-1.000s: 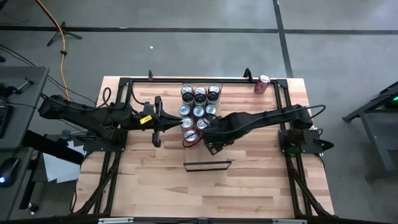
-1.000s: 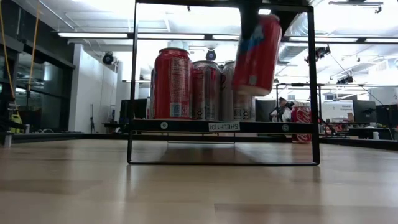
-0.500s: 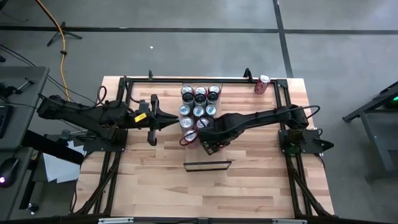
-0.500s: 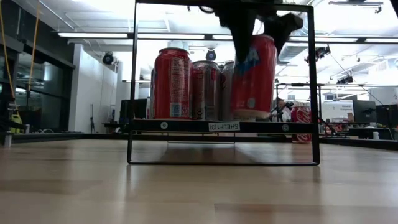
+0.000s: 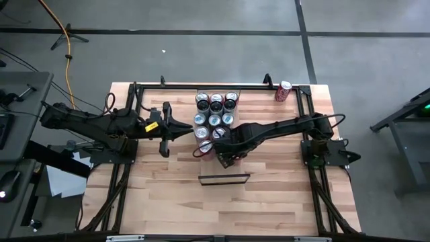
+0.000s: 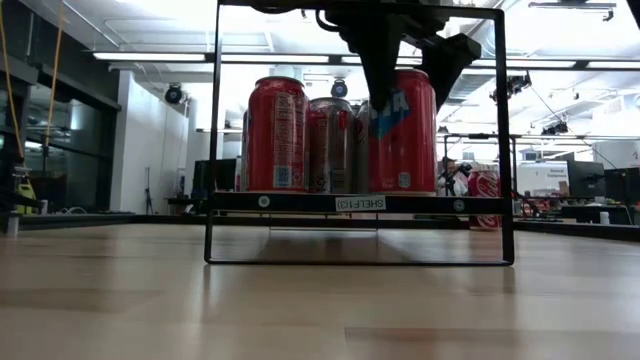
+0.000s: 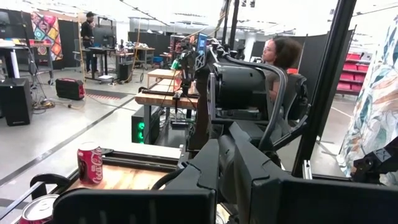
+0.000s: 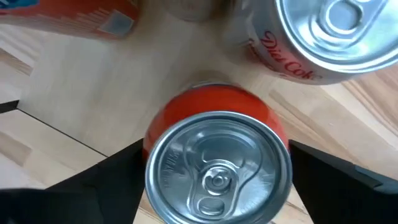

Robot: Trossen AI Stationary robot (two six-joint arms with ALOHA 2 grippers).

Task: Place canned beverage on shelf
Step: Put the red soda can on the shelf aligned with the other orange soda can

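Note:
The red canned beverage stands upright on the shelf, at the near right of several other cans. Its silver top is in the lower middle of the right wrist view. My right gripper points down over it and is open. One dark finger stands on one side of the can's top and the other on the opposite side, apart from it. My left gripper waits shut and level, left of the cans.
A Diet Coke can stands close behind the placed one. A lone red can sits at the table's far right corner. A small black frame stands near the table's middle. A person is in the room beyond.
My right gripper has come down with the red can. The can was lifted and tilted, and it now stands upright on the shelf beside the others. The fingers have then spread and let go of it.

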